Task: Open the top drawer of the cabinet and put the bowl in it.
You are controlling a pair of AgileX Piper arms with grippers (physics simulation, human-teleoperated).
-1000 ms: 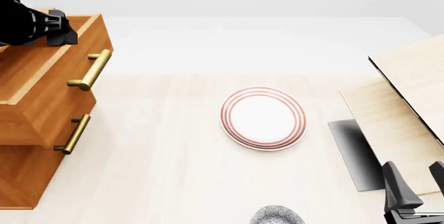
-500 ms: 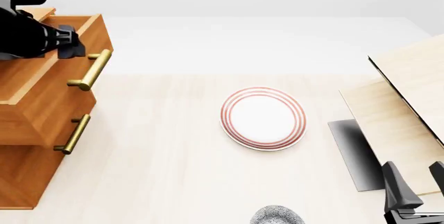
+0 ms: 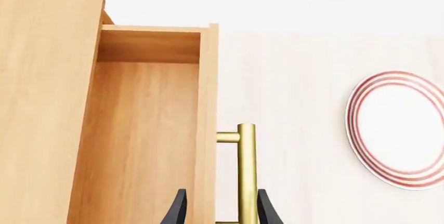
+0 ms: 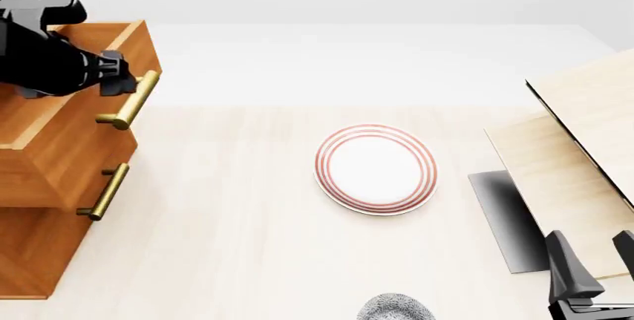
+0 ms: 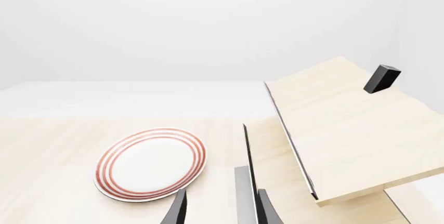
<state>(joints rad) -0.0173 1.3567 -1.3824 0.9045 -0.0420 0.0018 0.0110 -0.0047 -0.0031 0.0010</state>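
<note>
Bowl at my near table edge | plate mid-table | left gripper straddles top drawer handle, not clamped | right gripper parted, empty

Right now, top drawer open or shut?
Shut. The top drawer is still pushed into the cabinet, its bare interior exposed in the left wrist view. The left gripper straddles its handle.

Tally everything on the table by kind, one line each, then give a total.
Orange-brown wooden cabinet: 1
White flat plate with red rings: 1
Grey-blue speckled bowl: 1
Pale wood boards: 2
Total: 5
</note>
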